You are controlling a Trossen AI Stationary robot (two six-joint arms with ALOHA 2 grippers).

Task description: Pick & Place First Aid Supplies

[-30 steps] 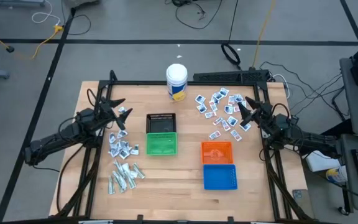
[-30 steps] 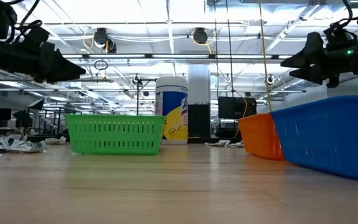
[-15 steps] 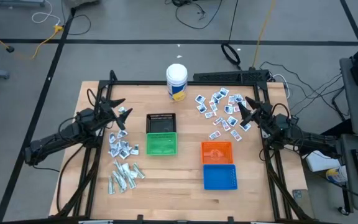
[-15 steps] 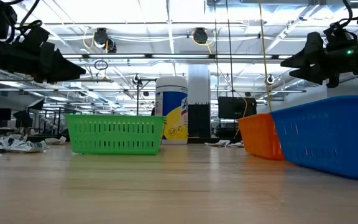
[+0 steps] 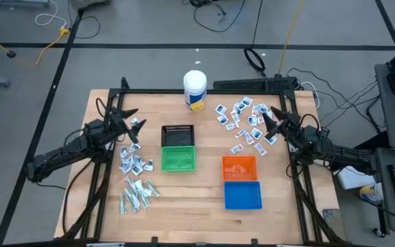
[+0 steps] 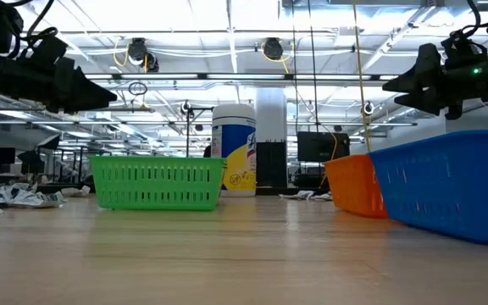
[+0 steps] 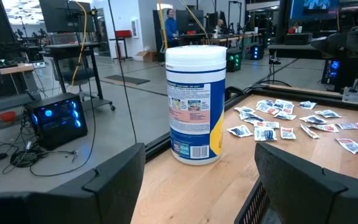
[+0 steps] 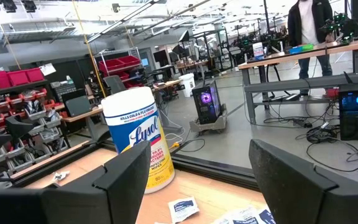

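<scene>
White, blue-printed first aid supplies [image 5: 244, 122] lie scattered; both grippers' jaws released.

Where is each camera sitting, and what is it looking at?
High view: above the table, looking straight down; both arms, left gripper and right gripper show.
Low view: at tabletop height, facing the green basket; both arms hang above.
Left wrist view: on the left arm, facing the canister; its open fingers show.
Right wrist view: on the right arm; its open fingers show.
All four views share the canister.
</scene>
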